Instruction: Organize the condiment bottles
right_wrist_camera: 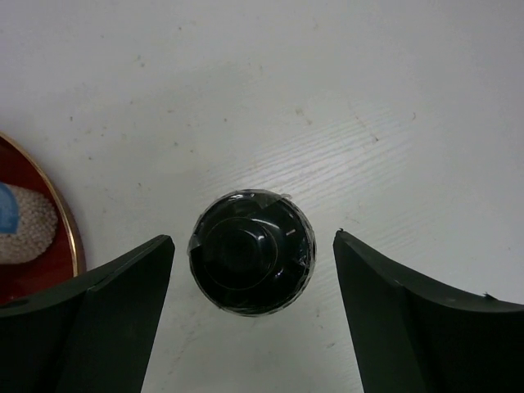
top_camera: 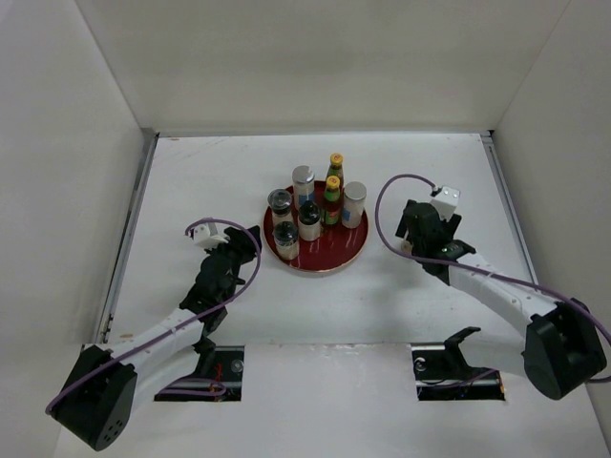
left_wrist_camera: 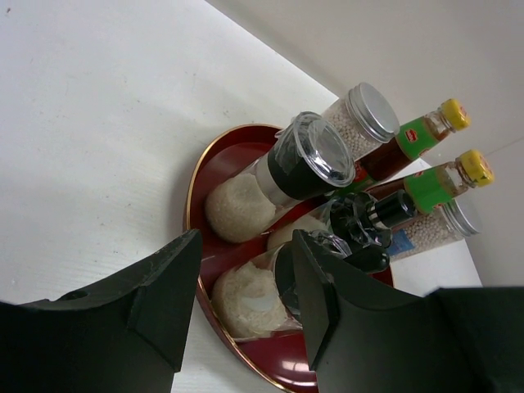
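Black-lidded jar (right_wrist_camera: pixel 251 251) between parted right jaws, hidden in top view

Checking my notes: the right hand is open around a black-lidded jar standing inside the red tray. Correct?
No: the right wrist view shows the right hand open around the black-lidded jar, but it stands on the table beside the red tray, not inside.
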